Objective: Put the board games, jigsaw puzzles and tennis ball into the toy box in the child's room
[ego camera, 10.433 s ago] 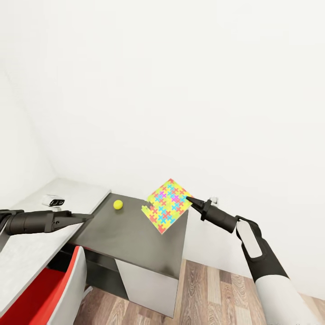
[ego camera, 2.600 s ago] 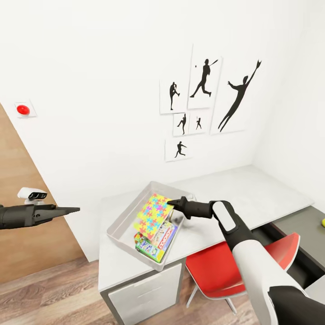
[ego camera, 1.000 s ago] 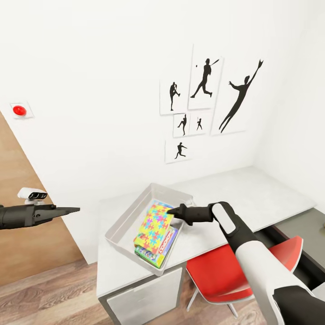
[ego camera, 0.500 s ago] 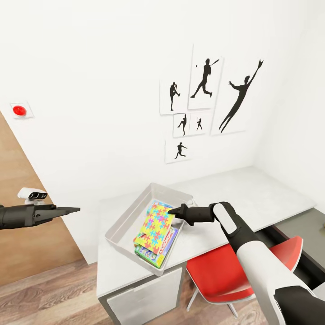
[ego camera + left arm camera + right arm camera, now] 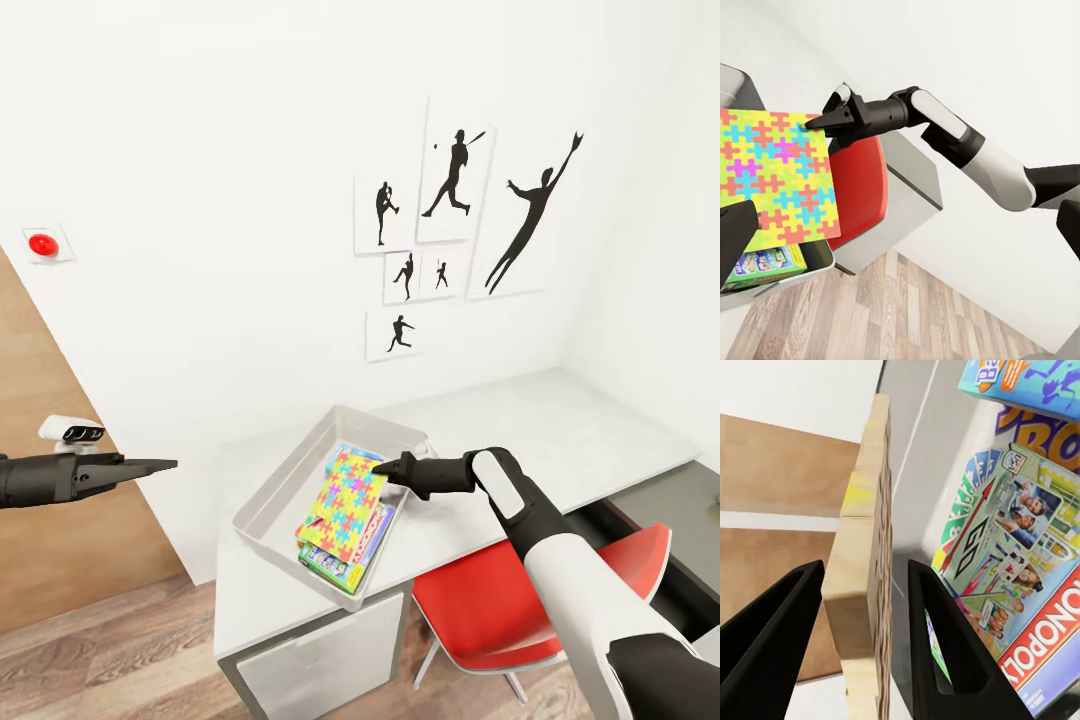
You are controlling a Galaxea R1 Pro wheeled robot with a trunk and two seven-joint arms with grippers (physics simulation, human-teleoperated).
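Jigsaw puzzle (image 5: pixel 346 494): lying tilted over the stacked games inside the toy box, lower centre of the head view; its upper right corner is sitting between the jaws of the right gripper (image 5: pixel 378 468). In the right wrist view its wooden edge (image 5: pixel 862 577) is standing between the two dark fingers (image 5: pixel 941 637).
Right gripper: the jaws are closing narrowly on the puzzle's edge, though whether the pads are pressing it or standing just off it I cannot tell. In the left wrist view the gripper (image 5: pixel 811 124) is meeting the puzzle (image 5: pixel 776 180) at its corner.
Board games (image 5: pixel 362 540): resting flat under the puzzle in the toy box; printed lids are showing in the right wrist view (image 5: pixel 1020 555).
Toy box (image 5: pixel 275 480): sitting on the bench (image 5: pixel 540 420), toward its left end.
Left gripper (image 5: pixel 168 463): hovering at the left edge of the frame, away from the bench, jaws wide open with nothing between them.
Red chair (image 5: pixel 490 600): standing under the bench, lower right.
Wall prints (image 5: pixel 455 215): hanging above the bench.
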